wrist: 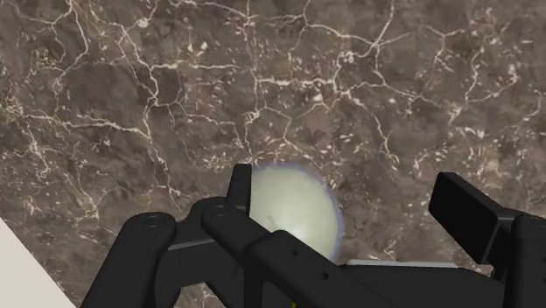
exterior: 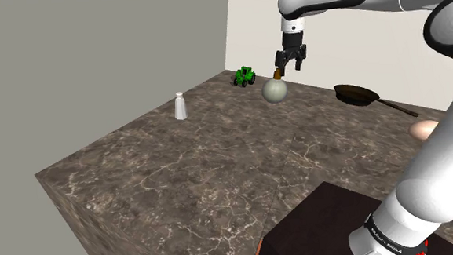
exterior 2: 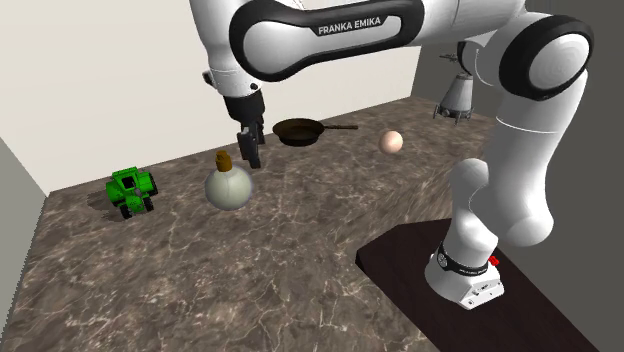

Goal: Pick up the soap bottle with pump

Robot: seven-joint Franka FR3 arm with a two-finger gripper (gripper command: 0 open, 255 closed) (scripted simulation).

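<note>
In the wrist view the tool covers the near side of the soap bottle, hiding its pump. In the shoulder view the arm cuts off a peach egg-shaped thing.

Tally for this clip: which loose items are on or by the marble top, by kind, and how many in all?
Soap bottle: 1
Green toy tractor: 1
White shaker: 1
Dark frying pan: 1
Egg: 1
Grey object, kind unclear: 1
Total: 6
</note>
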